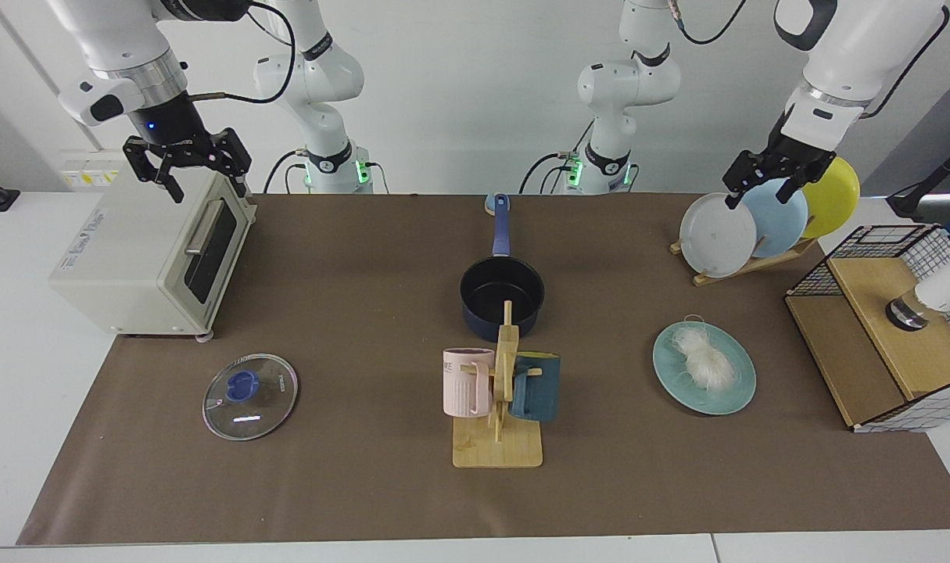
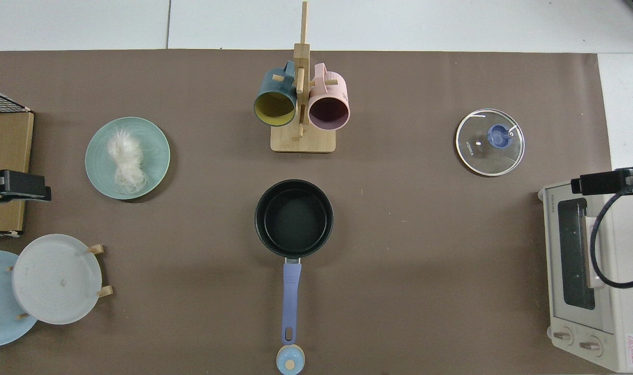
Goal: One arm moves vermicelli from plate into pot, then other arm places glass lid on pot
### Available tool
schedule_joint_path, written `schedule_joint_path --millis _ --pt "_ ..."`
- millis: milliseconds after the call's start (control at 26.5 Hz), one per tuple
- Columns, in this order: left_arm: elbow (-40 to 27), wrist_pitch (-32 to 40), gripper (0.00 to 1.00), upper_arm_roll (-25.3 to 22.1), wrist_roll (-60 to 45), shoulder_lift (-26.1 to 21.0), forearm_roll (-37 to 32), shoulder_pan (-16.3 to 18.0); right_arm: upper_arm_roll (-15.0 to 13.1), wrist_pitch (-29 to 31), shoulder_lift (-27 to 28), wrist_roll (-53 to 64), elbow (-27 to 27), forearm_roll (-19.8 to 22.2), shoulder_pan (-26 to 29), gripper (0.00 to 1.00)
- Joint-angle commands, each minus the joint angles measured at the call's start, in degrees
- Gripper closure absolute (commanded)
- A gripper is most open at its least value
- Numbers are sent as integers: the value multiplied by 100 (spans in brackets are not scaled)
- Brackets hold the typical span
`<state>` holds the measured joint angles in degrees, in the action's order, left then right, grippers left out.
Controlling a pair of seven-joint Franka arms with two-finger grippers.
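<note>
Two open, empty grippers, left gripper [image 1: 762, 190] and right gripper [image 1: 201, 177]; one pot [image 1: 502, 295], two mugs [image 1: 467, 381].

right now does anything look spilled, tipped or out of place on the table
Nothing stands out. The noodles sit in a heap on the green plate, the pot is upright and empty, and the glass lid lies flat, knob up. Both hands hang open above the table edges.

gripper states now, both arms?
Left gripper: open, empty, raised in front of the plate rack.
Right gripper: open, empty, raised above the toaster oven.
</note>
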<state>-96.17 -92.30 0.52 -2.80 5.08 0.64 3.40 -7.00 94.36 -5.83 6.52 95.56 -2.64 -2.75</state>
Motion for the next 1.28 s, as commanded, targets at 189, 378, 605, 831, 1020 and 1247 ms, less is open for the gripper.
schedule_joint_path --millis 189,378,605,831,1020,1247 --pt "-7 169 0 18 -54 28 67 -50 23 91 -23 -98 59 35 11 0" --pt "-24 124 0 27 -1 28 103 -41 23 91 -23 -98 59 35 11 0" --pt "-42 -16 0 -8 8 -34 94 21 23 91 -23 -98 59 35 11 0" --pt "-156 -631 0 -44 17 -271 94 47 23 91 -23 -98 59 35 11 0" --pt "-174 -1158 0 -96 -9 -762 59 91 23 91 -23 -98 59 35 11 0" --pt "-191 -2221 0 -175 -89 -1282 76 187 23 91 -23 -98 59 35 11 0"
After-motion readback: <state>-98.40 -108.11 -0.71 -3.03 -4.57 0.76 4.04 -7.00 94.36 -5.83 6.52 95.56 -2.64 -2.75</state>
